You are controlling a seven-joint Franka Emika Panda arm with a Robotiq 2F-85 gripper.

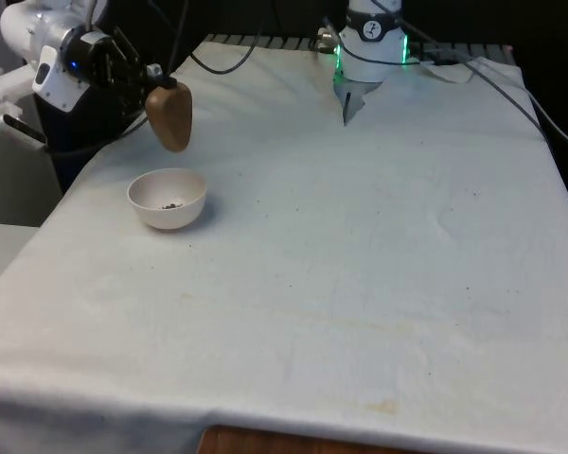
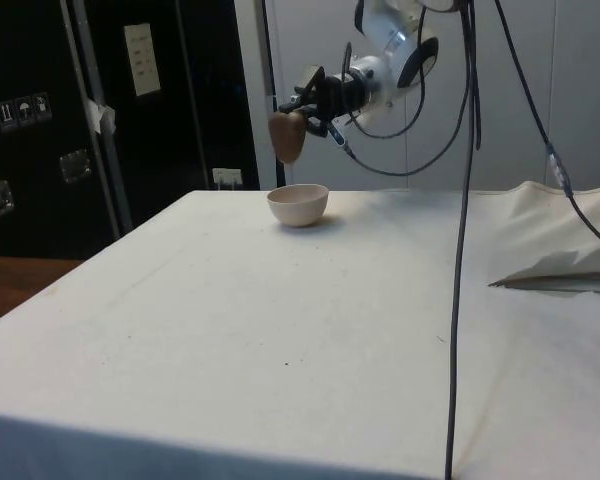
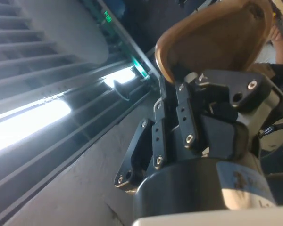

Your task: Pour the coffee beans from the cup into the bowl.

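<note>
White-clothed counter (image 1: 360, 265) is being used as the work surface, w/ black curtains behind. Brown cup (image 1: 170, 115) is being held in the air, tipped steeply mouth-down, just above and slightly behind the bowl (image 1: 167, 199), not touching it. A few dark coffee beans (image 1: 171, 204) are lying in the bowl's bottom. Cup's rim is being pinched by the hand (image 3: 172, 77), fingers pressed onto its wall. Bowl is sitting upright near the front view's left edge of the counter.
</note>
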